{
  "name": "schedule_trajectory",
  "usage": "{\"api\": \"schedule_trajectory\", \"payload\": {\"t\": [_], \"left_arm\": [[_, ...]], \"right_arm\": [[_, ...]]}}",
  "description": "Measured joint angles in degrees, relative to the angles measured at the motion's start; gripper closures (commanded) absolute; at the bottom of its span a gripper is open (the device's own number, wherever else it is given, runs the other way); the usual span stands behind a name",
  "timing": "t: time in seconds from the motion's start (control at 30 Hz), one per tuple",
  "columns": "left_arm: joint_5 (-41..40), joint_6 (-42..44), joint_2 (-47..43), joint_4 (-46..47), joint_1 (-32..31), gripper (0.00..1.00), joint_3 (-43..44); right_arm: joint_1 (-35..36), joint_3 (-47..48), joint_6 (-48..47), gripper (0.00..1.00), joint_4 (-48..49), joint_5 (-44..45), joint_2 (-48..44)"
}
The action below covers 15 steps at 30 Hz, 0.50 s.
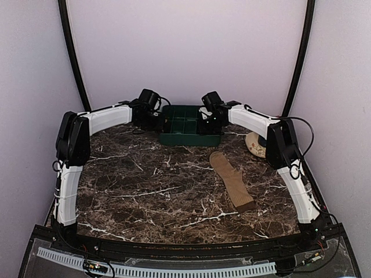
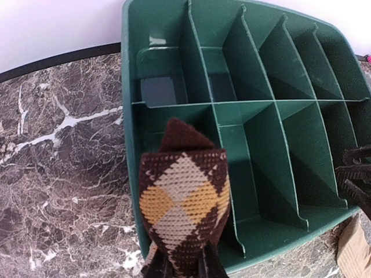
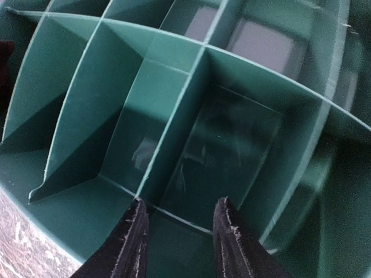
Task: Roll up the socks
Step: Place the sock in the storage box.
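Observation:
My left gripper (image 2: 182, 267) is shut on the rolled argyle sock (image 2: 184, 211), dark brown with tan and yellow diamonds. It holds the sock over the near left compartment of the green tray (image 2: 130, 145). In the top view the left gripper (image 1: 156, 117) is at the tray's left end and the sock is hidden. My right gripper (image 3: 181, 209) is open and empty, just above a compartment floor at the tray's right end (image 1: 207, 119). The plain tan-brown sock (image 1: 232, 180) lies flat and unrolled on the marble table, in front of the tray to the right.
The green tray (image 1: 191, 139) stands at the back middle of the table, with thin dividers (image 3: 174, 116) between its compartments. A cream-tan object (image 1: 255, 145) lies beside the right arm's elbow. Curved black poles and white walls close in the sides and back.

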Motion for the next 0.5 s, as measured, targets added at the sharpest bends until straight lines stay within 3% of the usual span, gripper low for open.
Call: {"api": "schedule_trajectory", "payload": {"t": [0.5], "left_arm": [[-0.2, 0.4, -2.4, -1.1, -0.4, 1.00, -3.2]], "right_arm": [[3.2, -5.0, -1.4, 0.66, -3.3, -0.7, -3.4]]}}
